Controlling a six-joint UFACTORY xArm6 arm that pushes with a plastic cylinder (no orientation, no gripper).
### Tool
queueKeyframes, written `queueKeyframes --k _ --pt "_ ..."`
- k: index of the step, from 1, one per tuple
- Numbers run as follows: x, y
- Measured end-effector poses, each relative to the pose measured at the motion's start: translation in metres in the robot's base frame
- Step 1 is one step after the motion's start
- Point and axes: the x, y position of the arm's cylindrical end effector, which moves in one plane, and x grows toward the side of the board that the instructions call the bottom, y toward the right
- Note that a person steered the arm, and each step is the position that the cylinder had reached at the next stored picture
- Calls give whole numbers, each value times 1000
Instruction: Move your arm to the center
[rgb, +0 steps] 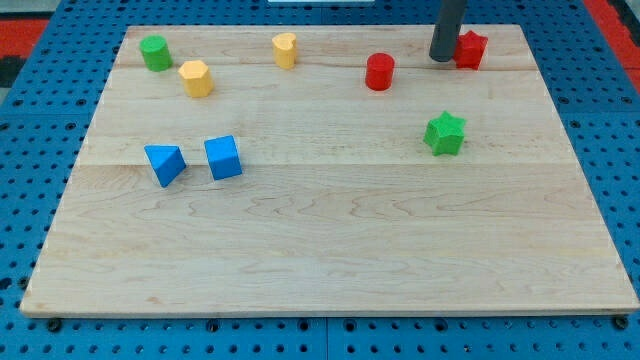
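No jaws, just my tip (442, 58) touching the red star block (471, 48).

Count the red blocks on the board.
2. A red cylinder sits top centre-right; a red star lies at the top right, just right of my tip. None seem hidden.

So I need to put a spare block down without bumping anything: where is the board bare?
The whole half toward the view's bottom, below the blue blocks and green star, is bare, as is the middle between them. The view's top edge is crowded, with my tip beside the red star.
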Motion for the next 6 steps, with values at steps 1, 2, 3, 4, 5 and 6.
queueKeyframes --k 1,2,3,4,5,6 --pt "0 -1" --pt "3 -5" --pt "12 -18" --pt "23 -34" --pt "55 -48" --pt "80 -77"
